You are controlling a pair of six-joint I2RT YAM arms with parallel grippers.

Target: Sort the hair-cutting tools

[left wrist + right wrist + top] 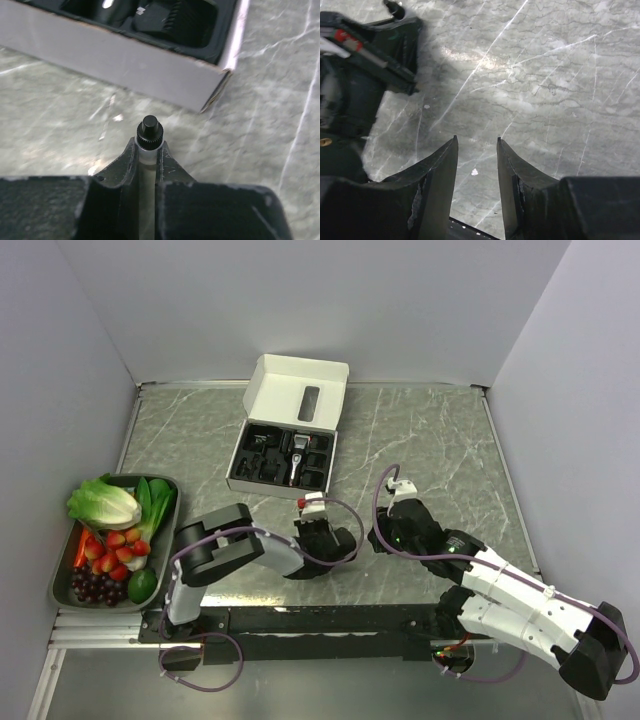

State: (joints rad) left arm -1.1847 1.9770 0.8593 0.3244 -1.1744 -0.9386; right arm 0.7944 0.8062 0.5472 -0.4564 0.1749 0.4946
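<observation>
A small bottle with a black ribbed cap point(150, 131) is gripped in the closed left tool point(149, 149), over the desk point(260, 125) near a corner of the white box point(125, 65). The right tool point(477, 145) is held open, with nothing between its fingers. The black-and-silver clipper point(297, 455) is seen lying in the box's black insert.

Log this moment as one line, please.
left fingers: shut on black-capped vial | right fingers: open, empty | box: open, clipper inside
</observation>
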